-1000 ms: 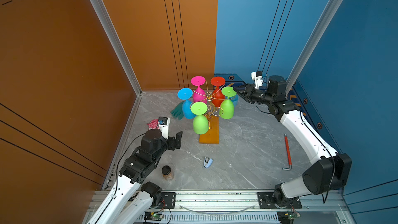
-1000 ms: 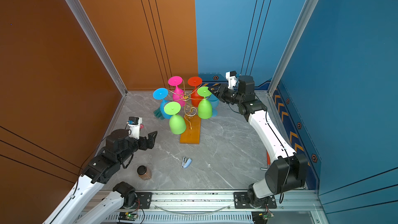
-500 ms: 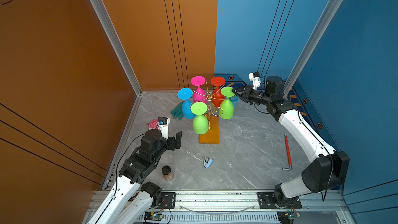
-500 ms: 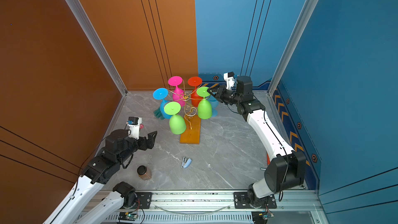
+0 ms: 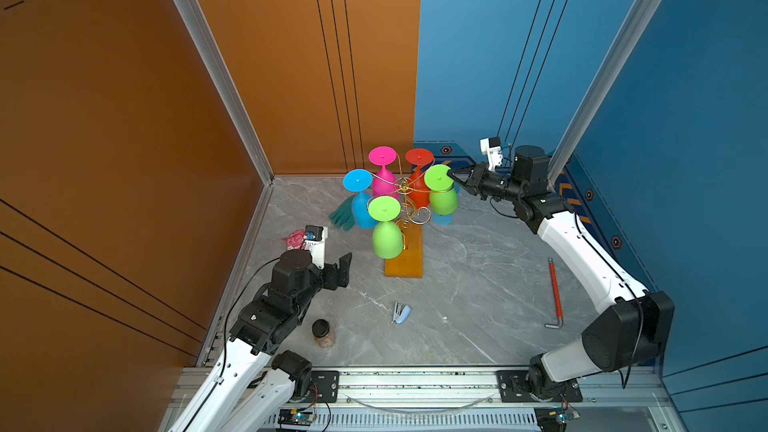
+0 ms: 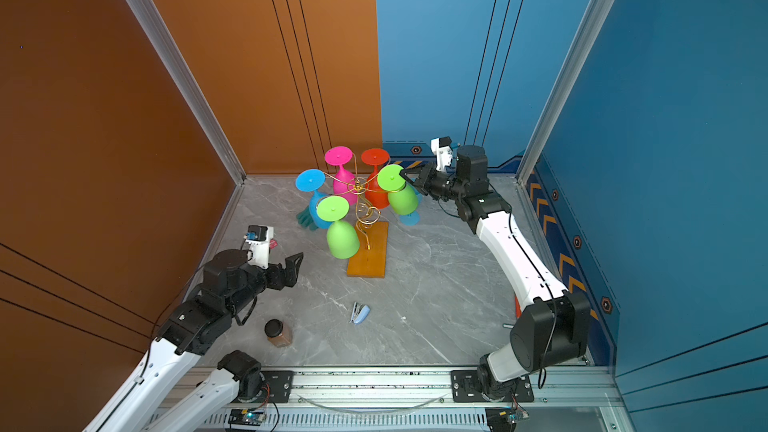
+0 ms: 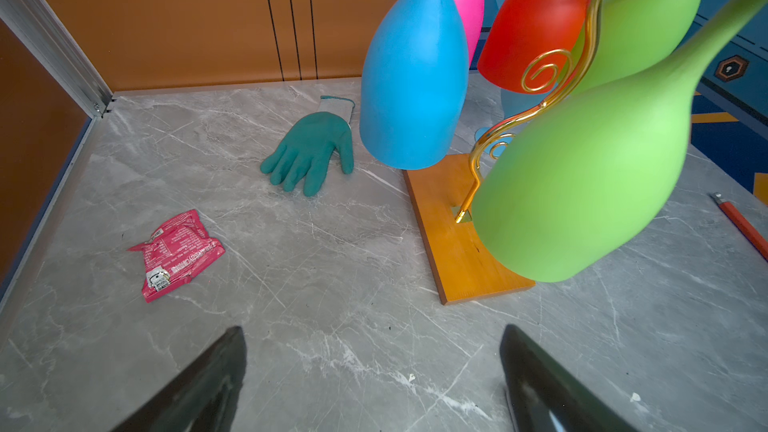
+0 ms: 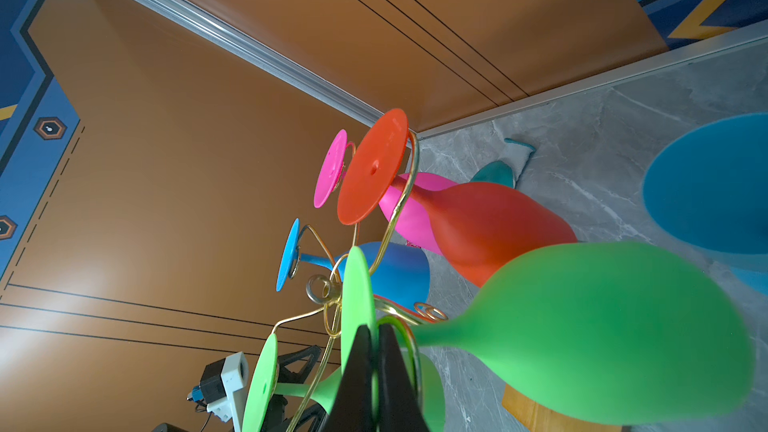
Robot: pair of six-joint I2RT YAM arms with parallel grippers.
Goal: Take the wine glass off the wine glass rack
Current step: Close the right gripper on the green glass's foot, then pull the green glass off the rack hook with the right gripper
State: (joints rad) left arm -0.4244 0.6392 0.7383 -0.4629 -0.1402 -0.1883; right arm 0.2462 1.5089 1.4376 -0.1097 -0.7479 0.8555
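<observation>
Print on the pink packet (image 7: 176, 253) near the wine glass rack (image 5: 405, 263) is illegible. Right gripper (image 5: 452, 174) pinches the foot of the green wine glass (image 5: 444, 201) hanging there; left gripper (image 7: 372, 332) gapes.

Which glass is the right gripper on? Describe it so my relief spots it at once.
Start at the gold wire wine glass rack on its orange wooden base. Two lime-green wine glasses hang upside down there; yours is the right-hand lime-green wine glass, beside the red wine glass. The right gripper is shut at its round foot; the other green glass hangs free over the base.
</observation>
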